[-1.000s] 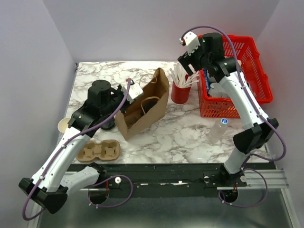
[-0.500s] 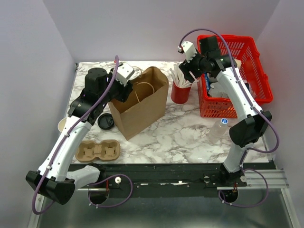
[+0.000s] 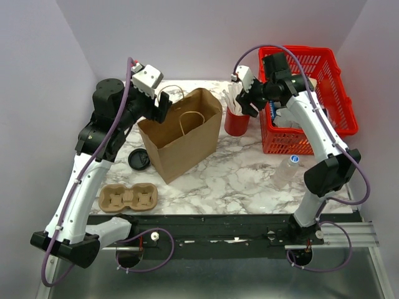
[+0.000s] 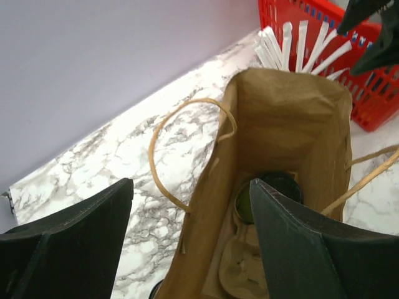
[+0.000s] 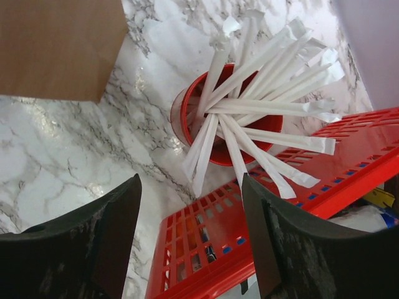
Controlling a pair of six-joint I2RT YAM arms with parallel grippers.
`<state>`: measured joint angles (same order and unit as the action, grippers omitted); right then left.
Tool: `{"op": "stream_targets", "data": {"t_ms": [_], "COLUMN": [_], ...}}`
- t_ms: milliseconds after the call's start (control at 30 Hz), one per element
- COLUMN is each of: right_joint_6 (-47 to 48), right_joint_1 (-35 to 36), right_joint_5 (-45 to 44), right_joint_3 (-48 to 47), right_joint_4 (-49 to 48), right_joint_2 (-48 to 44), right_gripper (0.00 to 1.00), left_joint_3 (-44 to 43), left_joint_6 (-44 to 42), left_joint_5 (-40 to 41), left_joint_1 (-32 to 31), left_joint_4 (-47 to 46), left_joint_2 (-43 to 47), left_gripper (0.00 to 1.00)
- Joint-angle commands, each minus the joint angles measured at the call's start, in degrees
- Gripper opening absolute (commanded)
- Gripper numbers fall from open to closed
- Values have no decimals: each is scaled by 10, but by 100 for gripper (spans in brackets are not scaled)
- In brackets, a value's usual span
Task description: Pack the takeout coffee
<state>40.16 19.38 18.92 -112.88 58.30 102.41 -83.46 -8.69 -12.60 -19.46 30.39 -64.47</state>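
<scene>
The takeout coffee (image 4: 274,185) sits deep inside a brown paper bag (image 3: 181,140). Its round black plastic lid faces up and a sliver of olive-green wall shows beside it, so its long axis runs roughly vertical (the view down into the bag is too slanted to say whether it leans a little). It sits in a moulded pulp carrier (image 4: 240,265) lying on the bag's floor.

The bag stands upright and open on the marbled worktop (image 3: 237,174). Its sides are creased flat and it has thin twisted-paper loop handles (image 4: 168,149).

The left tool (image 3: 159,103) hangs over the bag's mouth with its black fingers spread wide and nothing between them. The right tool (image 3: 249,99), its fingers also apart and holding nothing, is poised above a glossy red cup (image 5: 218,131). A fan of flat white paper-wrapped sticks (image 5: 268,106) stands in that cup.

Just beside the cup is a red plastic lattice basket (image 3: 312,103) (its contents are too jumbled to name).

Near the bag's left foot lies a black round disc (image 3: 138,161). Closer in is a two-well cardboard cup tray (image 3: 128,197). A clear bottle (image 3: 287,169) stands in front of the basket.
</scene>
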Motion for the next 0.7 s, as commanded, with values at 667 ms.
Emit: {"op": "stream_targets", "data": {"t_ms": [667], "right_joint_6": [88], "right_joint_1": [-4], "right_joint_5": [8], "right_joint_3": [15], "right_joint_4": [12], "right_joint_2": [40], "right_gripper": [50], "left_joint_3": [-23], "left_joint_6": [9], "left_joint_5": [6], "left_joint_1": [11], "left_joint_4": [-3], "left_joint_2": [6], "left_gripper": [84]}}
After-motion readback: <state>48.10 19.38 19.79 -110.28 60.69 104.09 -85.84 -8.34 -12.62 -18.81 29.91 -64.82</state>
